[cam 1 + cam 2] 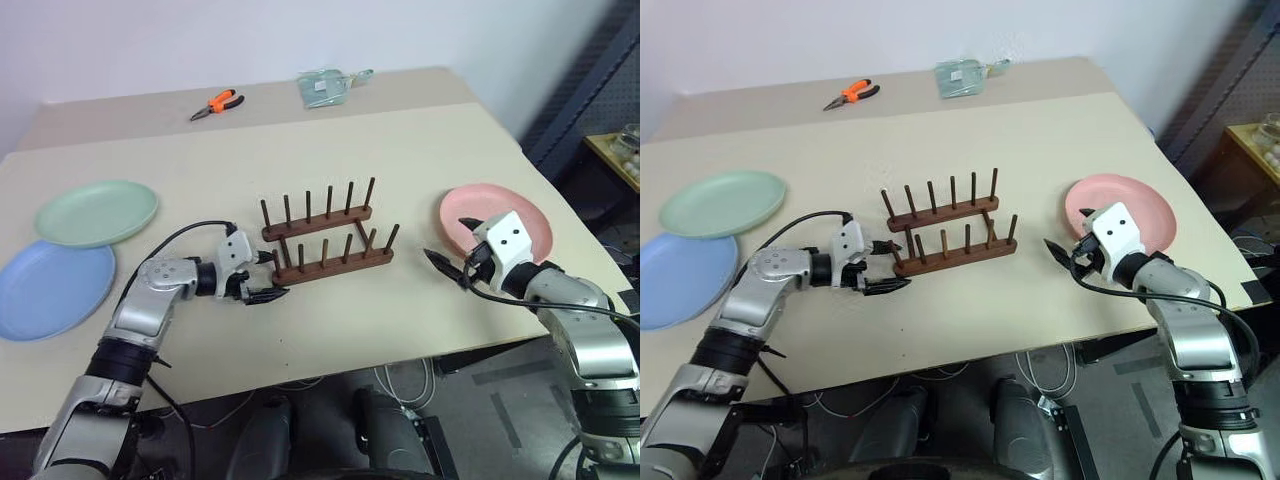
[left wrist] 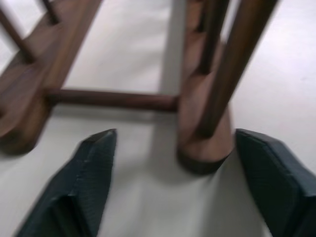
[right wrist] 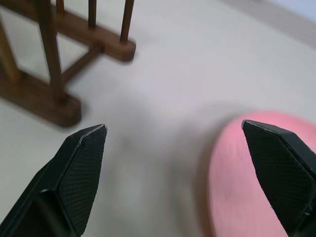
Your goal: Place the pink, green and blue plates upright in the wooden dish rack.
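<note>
The wooden dish rack (image 1: 325,235) stands empty at the table's middle, its pegs upright. At the far left the green plate (image 1: 97,212) lies flat, its near rim overlapping the blue plate (image 1: 55,288). The pink plate (image 1: 495,222) rests flat on the right. My left gripper (image 1: 270,277) is open at the rack's left end; in the left wrist view the near rail's end (image 2: 202,148) sits between the fingers (image 2: 94,168), close to one of them. Open and holding nothing, my right gripper (image 1: 445,268) hovers at the pink plate's left rim (image 3: 247,187), between plate and rack.
Orange-handled pliers (image 1: 216,103) and a clear plastic packet (image 1: 325,87) lie at the back of the table (image 1: 420,140). The front edge runs just under both arms. A yellow side table (image 1: 618,152) stands off to the right.
</note>
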Robot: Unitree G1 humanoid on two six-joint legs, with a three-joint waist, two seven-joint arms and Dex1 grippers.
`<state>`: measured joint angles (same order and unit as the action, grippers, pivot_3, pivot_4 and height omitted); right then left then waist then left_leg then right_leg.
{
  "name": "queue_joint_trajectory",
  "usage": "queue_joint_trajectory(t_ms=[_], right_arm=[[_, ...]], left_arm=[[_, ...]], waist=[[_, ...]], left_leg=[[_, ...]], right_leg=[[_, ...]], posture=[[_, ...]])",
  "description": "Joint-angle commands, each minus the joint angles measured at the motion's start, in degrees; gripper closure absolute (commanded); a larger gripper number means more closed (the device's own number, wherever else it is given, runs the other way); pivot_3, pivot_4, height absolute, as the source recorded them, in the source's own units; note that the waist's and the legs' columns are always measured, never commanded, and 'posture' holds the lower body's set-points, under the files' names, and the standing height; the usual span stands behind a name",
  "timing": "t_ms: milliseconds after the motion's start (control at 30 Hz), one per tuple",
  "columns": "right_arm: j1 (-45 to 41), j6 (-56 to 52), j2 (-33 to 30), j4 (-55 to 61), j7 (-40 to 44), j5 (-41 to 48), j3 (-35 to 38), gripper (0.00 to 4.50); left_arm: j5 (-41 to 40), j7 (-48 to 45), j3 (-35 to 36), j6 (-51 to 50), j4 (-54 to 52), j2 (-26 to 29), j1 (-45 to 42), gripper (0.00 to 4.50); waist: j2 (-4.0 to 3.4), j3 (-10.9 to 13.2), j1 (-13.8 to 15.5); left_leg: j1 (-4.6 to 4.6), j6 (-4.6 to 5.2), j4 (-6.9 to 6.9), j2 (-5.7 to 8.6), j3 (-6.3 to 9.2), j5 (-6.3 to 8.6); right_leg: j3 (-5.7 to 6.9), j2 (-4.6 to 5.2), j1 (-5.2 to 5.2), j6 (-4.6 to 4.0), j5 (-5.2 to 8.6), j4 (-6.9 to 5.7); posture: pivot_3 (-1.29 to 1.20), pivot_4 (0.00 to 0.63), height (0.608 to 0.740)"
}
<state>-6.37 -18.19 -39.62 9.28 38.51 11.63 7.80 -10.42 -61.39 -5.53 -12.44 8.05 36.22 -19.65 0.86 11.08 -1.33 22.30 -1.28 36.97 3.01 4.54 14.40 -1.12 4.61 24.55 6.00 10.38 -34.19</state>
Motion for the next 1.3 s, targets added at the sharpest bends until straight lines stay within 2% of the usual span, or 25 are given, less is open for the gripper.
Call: queue_joint_trajectory(t_ms=[33,100,167,233,333,433,567,700,900,1000,1133,1167,1200,1300], right_arm=[[2.37,-0.20,-1.70,6.95,4.09,2.54,-0.06,1.83],[3.62,-1.05,-1.70,9.66,5.40,2.40,-2.62,2.70],[4.14,-1.51,-1.29,10.90,5.84,1.82,-4.32,3.74],[3.01,-0.77,0.98,9.34,4.14,-1.43,-8.76,4.50],[0.66,-0.67,3.38,7.10,1.55,-4.59,-12.02,4.50],[-2.84,-0.10,5.82,1.19,-2.15,-9.18,-15.05,4.50],[-7.44,1.92,9.59,-6.87,-7.46,-14.20,-17.79,4.50],[-13.43,2.95,14.37,-15.39,-13.08,-16.75,-17.73,4.50],[-19.31,5.61,16.29,-22.93,-14.71,-17.27,-17.14,4.50],[-17.85,5.80,12.15,-17.94,-11.24,-15.53,-14.31,3.72],[-10.58,2.79,3.93,-3.56,-7.42,-13.26,-7.38,1.88],[-8.70,1.61,2.22,-1.14,-7.12,-13.30,-5.99,1.19],[-6.62,0.16,0.71,0.80,-6.78,-13.51,-4.83,0.88],[-2.12,-2.96,-0.80,3.55,-7.15,-14.27,-3.33,0.88]], left_arm=[[-3.97,-0.37,5.33,-6.78,-7.75,4.94,8.57,1.05],[-7.47,-1.47,6.03,-11.03,-15.22,6.76,14.47,1.63],[-9.34,-1.21,5.54,-13.62,-20.27,7.25,17.54,2.59],[-9.69,3.31,1.34,-16.37,-25.95,2.99,19.19,3.48],[-6.89,9.76,-2.55,-16.92,-27.30,-3.10,18.38,3.48],[-2.95,20.99,-3.34,-18.50,-21.92,-11.35,14.99,3.48],[1.13,32.98,-1.41,-17.83,-14.55,-18.69,10.36,3.48],[2.38,40.67,1.73,-16.45,-6.78,-22.30,5.81,3.48],[1.83,41.26,1.27,-13.82,-3.22,-23.11,3.20,3.48],[1.86,39.51,0.14,-12.73,-5.19,-21.87,4.29,3.52],[-0.97,33.40,-1.60,-10.97,-12.78,-19.80,7.28,3.52],[-1.89,31.60,-2.14,-10.60,-14.68,-19.36,7.98,3.52],[-3.07,29.66,-2.65,-10.34,-16.61,-19.03,8.65,3.52],[-6.21,25.08,-3.71,-10.87,-20.54,-18.55,9.43,3.52]], waist=[[-0.02,0.00,-0.54],[-0.06,-0.03,-0.93],[-0.09,-0.04,-0.91],[-0.11,-0.07,-0.36],[-0.13,-0.08,1.18],[-0.14,-0.10,2.09],[-0.10,-0.34,1.97],[-0.02,-0.52,1.16],[-0.05,-0.54,0.37],[-0.06,-0.54,0.43],[-0.13,-0.49,0.68],[-0.13,-0.49,0.60],[-0.13,-0.48,0.60],[-0.07,-0.45,0.69]], left_leg=[[-0.01,0.02,-0.01,-0.05,-0.01,0.01],[-0.02,0.03,-0.02,-0.11,0.01,0.02],[-0.02,0.02,-0.02,-0.12,0.01,0.02],[-0.01,0.02,0.03,-0.08,0.00,0.03],[0.03,0.02,0.13,0.03,0.02,0.03],[0.04,0.01,0.21,0.11,0.04,0.02],[-0.02,0.01,0.25,0.14,0.06,0.02],[-0.31,0.00,0.22,0.13,0.07,0.02],[-0.92,0.01,-0.02,0.12,0.08,0.03],[-0.91,0.01,-0.01,0.12,0.09,0.03],[-0.77,0.07,-0.05,0.14,0.12,0.09],[-0.75,0.06,-0.05,0.15,0.11,0.14],[-0.77,0.07,-0.05,0.15,0.10,0.16],[-0.72,0.06,-0.03,0.12,0.10,0.20]], right_leg=[[-0.01,-0.04,0.00,-0.01,0.01,0.00],[0.00,-0.06,0.02,-0.12,0.08,-0.03],[-0.01,-0.04,0.01,-0.02,0.22,-0.02],[0.00,0.03,-0.04,0.01,0.25,0.03],[0.01,0.11,-0.11,0.03,0.26,0.10],[0.01,0.15,-0.14,-0.08,0.17,0.08],[0.03,0.13,-0.22,-0.14,0.13,0.05],[0.03,0.00,-0.44,-0.02,0.20,0.01],[0.04,-0.02,-0.96,0.05,0.27,0.06],[0.03,-0.01,-0.98,0.05,0.26,0.06],[0.02,0.10,-0.90,0.11,0.30,0.05],[0.00,0.11,-0.89,0.16,0.34,0.07],[-0.01,0.11,-0.90,0.18,0.35,0.08],[-0.01,0.11,-0.88,0.32,0.51,0.12]], posture=[[0.00,0.150,0.739],[0.00,0.150,0.739],[0.00,0.150,0.739],[0.00,0.150,0.739],[0.00,0.150,0.739],[0.00,0.150,0.739],[0.00,0.150,0.739],[0.00,0.150,0.739],[0.00,0.150,0.739],[0.00,0.150,0.739],[0.00,0.150,0.739],[0.00,0.150,0.739],[0.00,0.150,0.739],[0.00,0.150,0.739]])
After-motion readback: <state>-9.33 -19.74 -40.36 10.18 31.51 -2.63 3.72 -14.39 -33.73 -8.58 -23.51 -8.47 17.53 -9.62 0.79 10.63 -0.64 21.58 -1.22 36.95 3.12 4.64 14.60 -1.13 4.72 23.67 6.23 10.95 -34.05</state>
